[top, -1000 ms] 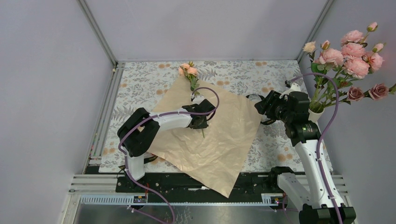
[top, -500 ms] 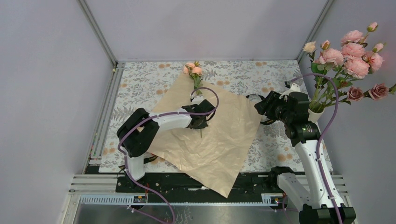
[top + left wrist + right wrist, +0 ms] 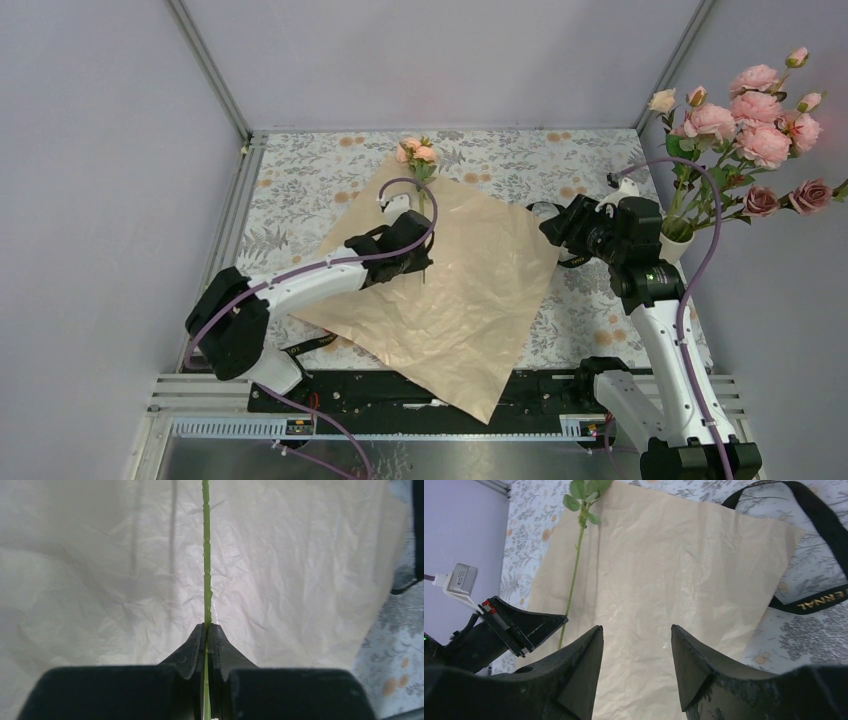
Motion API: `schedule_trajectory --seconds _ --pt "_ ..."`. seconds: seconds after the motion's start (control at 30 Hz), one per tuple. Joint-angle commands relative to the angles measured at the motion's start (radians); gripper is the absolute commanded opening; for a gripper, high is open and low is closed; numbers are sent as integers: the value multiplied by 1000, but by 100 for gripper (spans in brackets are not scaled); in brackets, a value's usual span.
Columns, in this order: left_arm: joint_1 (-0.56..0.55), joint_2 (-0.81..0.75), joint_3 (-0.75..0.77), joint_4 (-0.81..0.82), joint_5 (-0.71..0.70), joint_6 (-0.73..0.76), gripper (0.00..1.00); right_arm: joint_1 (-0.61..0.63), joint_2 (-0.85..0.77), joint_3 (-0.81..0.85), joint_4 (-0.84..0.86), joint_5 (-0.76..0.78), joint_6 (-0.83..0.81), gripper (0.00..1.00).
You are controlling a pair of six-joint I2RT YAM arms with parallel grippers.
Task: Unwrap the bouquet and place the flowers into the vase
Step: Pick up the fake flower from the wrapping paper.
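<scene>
Over paper (image 3: 470, 290), left gripper (image 3: 206, 632) clamps flower (image 3: 205, 555), bloom pointing away (stem runs near-to-far).

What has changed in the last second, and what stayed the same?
The left gripper closed on the peach rose's stem, and its elbow swung leftward; the bloom shifted slightly right. The open right gripper, the wrapping paper and the vase stayed put.

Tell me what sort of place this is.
Probably a robot test booth, not a florist's: plain grey panel walls on aluminium posts, white-and-black robot arms mounted on a slotted metal rail, floral-print tablecloth.
</scene>
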Motion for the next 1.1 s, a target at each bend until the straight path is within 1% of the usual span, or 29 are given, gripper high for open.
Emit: schedule_trajectory --seconds 0.0,0.13,0.27,0.33,0.4,0.5,0.6,0.73,0.93,1.07 --pt "5 -86 -51 82 46 -34 0 15 20 -27 94 -126 62 58" --pt "19 -103 -102 107 103 -54 0 84 66 -66 173 -150 117 57" --pt "29 -118 -150 135 129 -72 0 189 136 -108 288 -153 200 58" --pt "32 -128 -168 145 141 -81 0 247 169 -122 334 -116 235 57" --pt "34 -139 -181 153 150 -86 0 316 201 -152 421 -58 281 58" --pt "35 -156 -200 160 157 -90 0 384 292 -160 553 -36 347 59" --pt "37 -173 -216 167 162 -91 0 448 410 -120 620 -25 369 58" --pt "41 -207 -252 196 172 -97 0 504 563 -34 646 -19 366 58" --pt "44 -242 -279 199 181 -101 0 523 756 88 690 -40 382 57" --pt "44 -262 -287 195 183 -97 0 528 869 188 660 -49 370 56"
